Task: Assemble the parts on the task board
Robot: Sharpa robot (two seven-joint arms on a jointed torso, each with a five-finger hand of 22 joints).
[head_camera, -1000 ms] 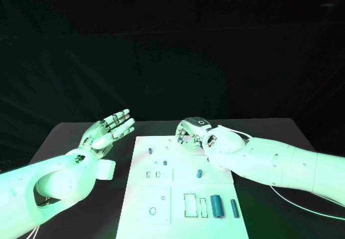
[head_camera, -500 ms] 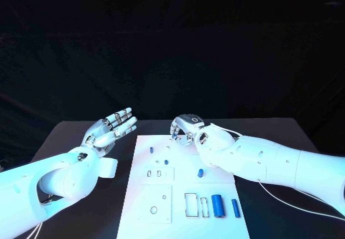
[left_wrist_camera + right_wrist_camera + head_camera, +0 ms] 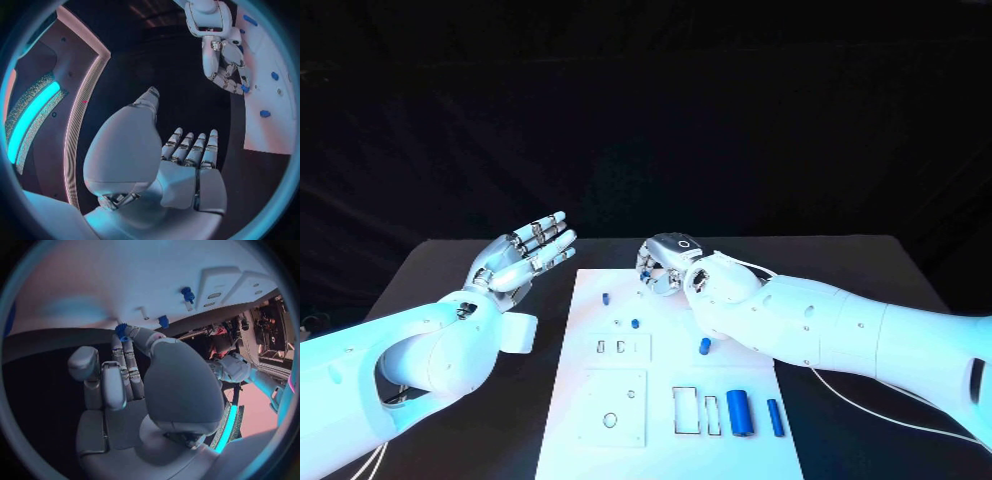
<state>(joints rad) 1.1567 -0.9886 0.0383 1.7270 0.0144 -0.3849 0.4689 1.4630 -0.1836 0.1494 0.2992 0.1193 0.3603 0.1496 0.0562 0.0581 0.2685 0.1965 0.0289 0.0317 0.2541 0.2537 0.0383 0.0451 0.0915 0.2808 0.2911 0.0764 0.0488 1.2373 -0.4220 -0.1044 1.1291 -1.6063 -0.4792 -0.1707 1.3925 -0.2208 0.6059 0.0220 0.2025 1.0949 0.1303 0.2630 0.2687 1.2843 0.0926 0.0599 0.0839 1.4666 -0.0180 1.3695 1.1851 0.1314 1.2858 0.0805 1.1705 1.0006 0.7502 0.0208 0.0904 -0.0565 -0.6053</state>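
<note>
Two glossy white arms end in the silver-jointed left hand point(image 3: 521, 256) and right hand point(image 3: 669, 268); thin white cables trail the right arm.

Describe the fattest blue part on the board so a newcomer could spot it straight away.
Find the white task board in the middle of the black table, then go to its near right corner in the head view. Four things lie side by side there; the blue cylinder is the third from the left, thicker than the thin blue rod on its right.

No readable text, label, brand or number on anything visible
</note>
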